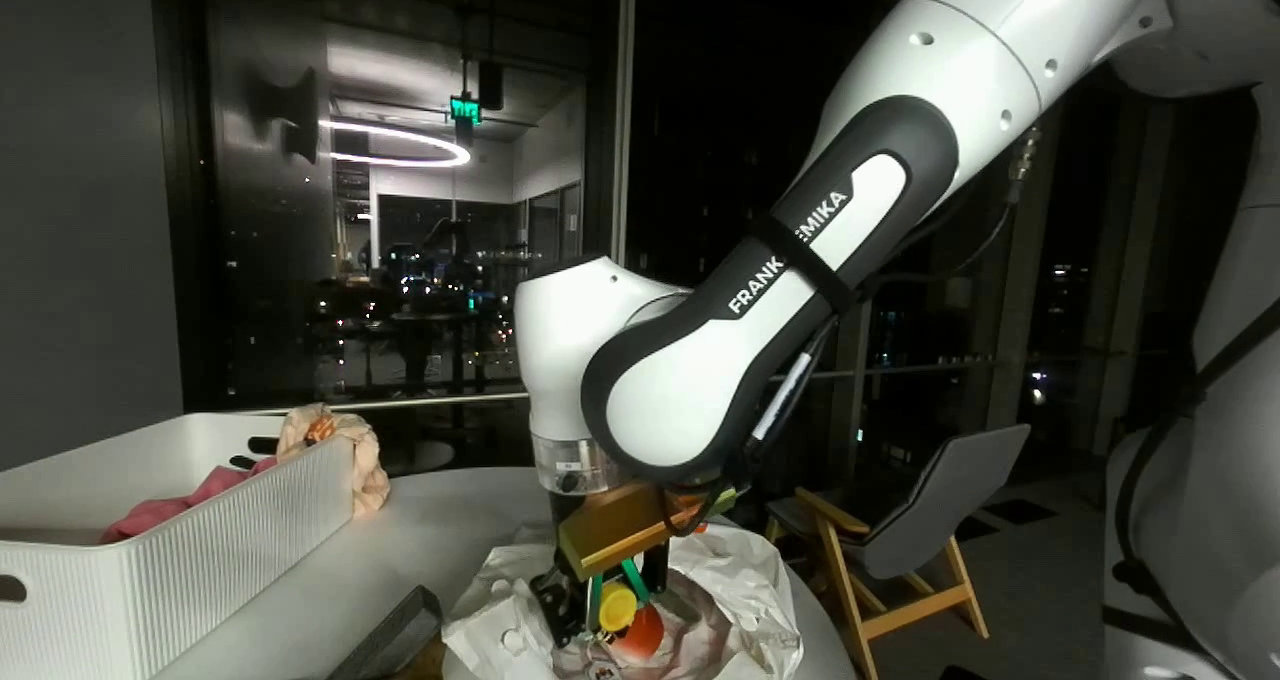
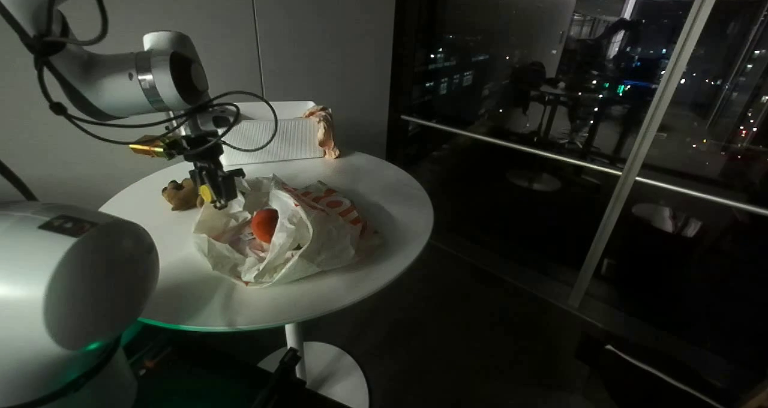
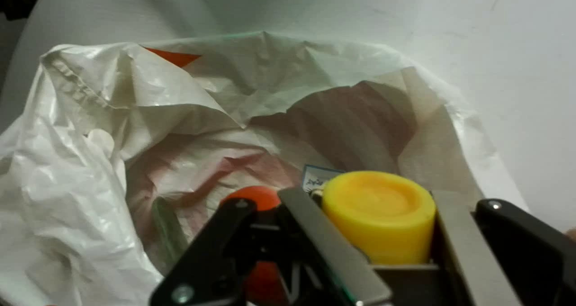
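Note:
A short yellow cylinder with a dished top is pinched between the two flat pads of my gripper. In both exterior views the gripper points down at the mouth of a crumpled white plastic bag, near its rim. The yellow piece shows at the fingers in an exterior view. Inside the bag sits a red-orange round object, partly behind a finger in the wrist view. A green elongated item and a small blue-edged label also show in there; pink folds cover the bag's inside.
A ribbed white bin stands on the round white table, with pink cloth inside and peach cloth over its rim. A brown lumpy object lies beside the bag. A grey chair stands beyond the table.

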### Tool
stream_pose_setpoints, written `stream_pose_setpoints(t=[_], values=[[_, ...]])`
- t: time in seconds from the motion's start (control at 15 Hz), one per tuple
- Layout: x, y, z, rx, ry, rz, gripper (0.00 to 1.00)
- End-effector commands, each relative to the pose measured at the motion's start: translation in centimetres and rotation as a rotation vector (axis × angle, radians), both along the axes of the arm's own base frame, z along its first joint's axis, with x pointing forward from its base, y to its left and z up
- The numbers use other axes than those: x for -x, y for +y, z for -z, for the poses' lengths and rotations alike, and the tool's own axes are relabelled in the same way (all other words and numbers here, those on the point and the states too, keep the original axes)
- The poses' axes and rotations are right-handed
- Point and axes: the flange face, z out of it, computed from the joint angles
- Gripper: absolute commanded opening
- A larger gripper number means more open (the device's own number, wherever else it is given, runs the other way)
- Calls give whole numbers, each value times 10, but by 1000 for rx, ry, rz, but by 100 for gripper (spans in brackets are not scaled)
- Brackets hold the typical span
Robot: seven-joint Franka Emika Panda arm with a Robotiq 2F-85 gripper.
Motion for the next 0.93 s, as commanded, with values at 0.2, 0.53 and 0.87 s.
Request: stream_pose_setpoints(t=[0.2,0.53,0.87], values=[[-37,-29,46,96,-32,-17,42],[-38,-23,50,97,-49,-64,77],[-10,13,4,199,-174,-188,100]])
